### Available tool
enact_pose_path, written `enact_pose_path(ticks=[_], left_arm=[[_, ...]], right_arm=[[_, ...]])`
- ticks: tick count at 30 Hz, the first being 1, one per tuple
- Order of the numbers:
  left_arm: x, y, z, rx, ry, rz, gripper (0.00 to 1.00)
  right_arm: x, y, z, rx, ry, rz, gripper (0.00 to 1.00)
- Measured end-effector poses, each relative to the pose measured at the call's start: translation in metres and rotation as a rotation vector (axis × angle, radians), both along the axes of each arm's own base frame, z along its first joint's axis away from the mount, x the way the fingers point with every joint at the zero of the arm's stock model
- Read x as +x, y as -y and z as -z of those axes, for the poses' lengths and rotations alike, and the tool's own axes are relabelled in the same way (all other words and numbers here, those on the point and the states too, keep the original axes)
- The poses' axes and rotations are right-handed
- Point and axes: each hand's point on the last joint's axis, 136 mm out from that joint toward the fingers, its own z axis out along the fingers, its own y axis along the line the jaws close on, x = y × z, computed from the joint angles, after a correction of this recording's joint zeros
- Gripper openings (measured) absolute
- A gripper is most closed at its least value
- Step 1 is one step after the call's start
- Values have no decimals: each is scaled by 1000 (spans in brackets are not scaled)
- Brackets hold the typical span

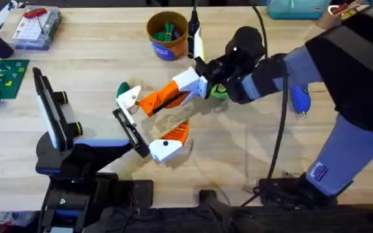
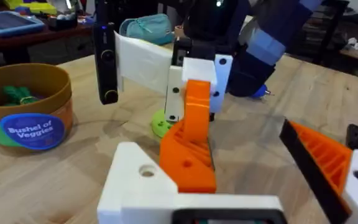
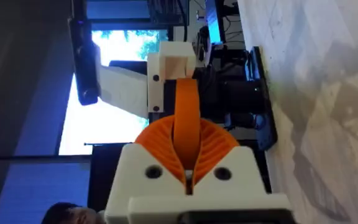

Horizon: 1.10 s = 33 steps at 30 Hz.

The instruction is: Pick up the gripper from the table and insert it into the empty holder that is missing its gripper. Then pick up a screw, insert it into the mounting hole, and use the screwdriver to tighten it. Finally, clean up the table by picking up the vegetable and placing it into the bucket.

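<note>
Right pincer (image 3: 188,165) clamps the gripper (image 3: 166,81) — overhead adds the bucket (image 1: 168,35).

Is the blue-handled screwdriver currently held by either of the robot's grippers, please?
No, the screwdriver lies on the table beside the right arm, apart from both grippers.

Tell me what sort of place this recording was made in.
Probably a robotics lab workbench: a pale wooden tabletop, a green circuit board at its edge, and a clear plastic parts box with a red-handled tool.
</note>
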Motion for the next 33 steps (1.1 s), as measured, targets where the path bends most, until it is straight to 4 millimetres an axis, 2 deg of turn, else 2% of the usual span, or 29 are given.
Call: enact_pose_path(ticks=[4, 8, 13, 33], left_arm=[[0, 0, 0, 0, 0, 1, 988], [0, 0, 0, 1, 3, 1, 988], [0, 0, 0, 0, -1, 2, 988], [-1, 1, 0, -1, -2, 6, 988]], right_arm=[[1, 0, -3, -2, -2, -2, 21], [0, 0, -17, 16, 29, -3, 21], [1, 0, -24, 28, 49, -1, 21], [4, -2, -10, -28, -46, 1, 21]])
